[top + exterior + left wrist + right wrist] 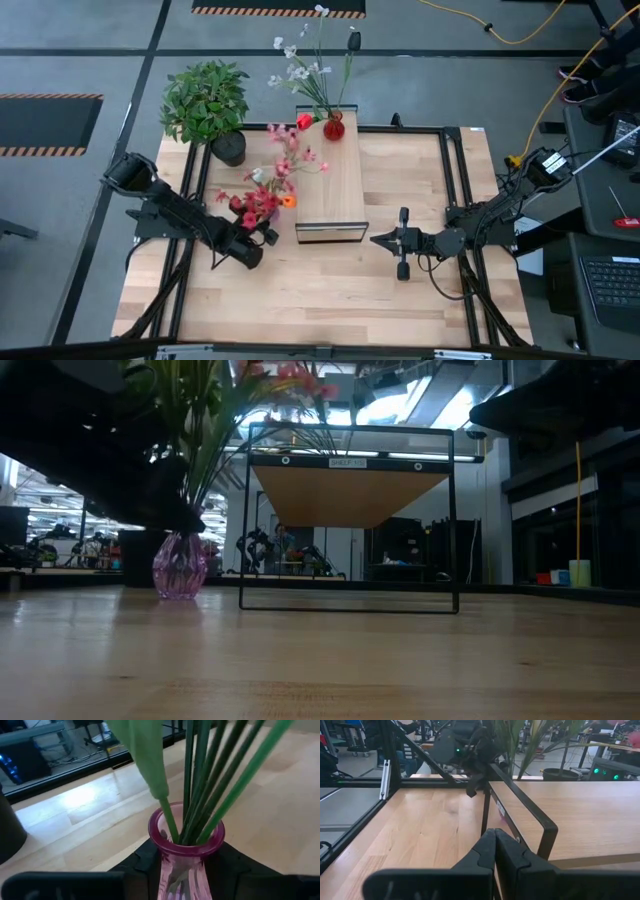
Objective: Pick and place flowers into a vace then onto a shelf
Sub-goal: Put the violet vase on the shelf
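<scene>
Fingers point(142, 865) of the left gripper point(262, 238) hug the pink vase point(182, 865), gripping it at either side.
Its flowers point(268, 190) rise left of center in the high view, just beside the shelf point(330, 185); a red vase point(334, 127) stands on the shelf's top end. Right gripper point(385, 240) fingers pressed together, right of the shelf on the counter point(330, 300).

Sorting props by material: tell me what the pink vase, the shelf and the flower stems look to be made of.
Pink vase: clear tinted glass or plastic, glossy; stems show through its faceted wall. Shelf: pale wood top, matte with visible grain, on a thin black frame, likely metal. Flower stems: smooth uniform green, probably plastic.
</scene>
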You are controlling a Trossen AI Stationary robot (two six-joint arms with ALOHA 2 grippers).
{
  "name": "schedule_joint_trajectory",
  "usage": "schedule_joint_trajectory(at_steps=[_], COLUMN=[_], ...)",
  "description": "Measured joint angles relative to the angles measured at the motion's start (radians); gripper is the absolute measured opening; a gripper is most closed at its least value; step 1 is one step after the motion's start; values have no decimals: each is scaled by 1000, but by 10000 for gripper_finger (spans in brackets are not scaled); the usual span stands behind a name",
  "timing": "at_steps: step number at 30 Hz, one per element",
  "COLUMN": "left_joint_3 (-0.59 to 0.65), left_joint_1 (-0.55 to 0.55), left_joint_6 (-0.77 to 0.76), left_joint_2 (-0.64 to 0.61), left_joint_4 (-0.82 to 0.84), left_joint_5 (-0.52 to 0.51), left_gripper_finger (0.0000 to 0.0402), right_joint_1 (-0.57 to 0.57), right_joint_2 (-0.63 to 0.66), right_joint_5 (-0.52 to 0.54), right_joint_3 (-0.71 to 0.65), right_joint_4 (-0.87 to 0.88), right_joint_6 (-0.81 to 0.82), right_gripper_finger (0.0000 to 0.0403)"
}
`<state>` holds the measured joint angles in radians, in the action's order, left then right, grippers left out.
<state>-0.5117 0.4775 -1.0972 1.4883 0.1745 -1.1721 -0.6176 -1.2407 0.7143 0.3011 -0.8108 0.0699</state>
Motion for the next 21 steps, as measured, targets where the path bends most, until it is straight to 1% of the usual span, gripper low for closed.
schedule_joint_trajectory(at_steps=[6,12,15,21], left_joint_3=[-1,-2,-21,-103], left_joint_1=[77,142,161,172], left_joint_6=[20,79,158,396], left_joint_2=[-20,-125,-191,-294], left_joint_4=[2,10,11,8], left_joint_5=[18,20,29,38], left_gripper_finger=[109,109,109,109], right_joint_1=[0,0,0,0], right_joint_2=[0,0,0,0], right_joint_5=[0,0,0,0], right_joint_3=[0,0,0,0], right_joint_4=[0,0,0,0], right_joint_6=[0,0,0,4], right_gripper_finger=[9,9,9,9])
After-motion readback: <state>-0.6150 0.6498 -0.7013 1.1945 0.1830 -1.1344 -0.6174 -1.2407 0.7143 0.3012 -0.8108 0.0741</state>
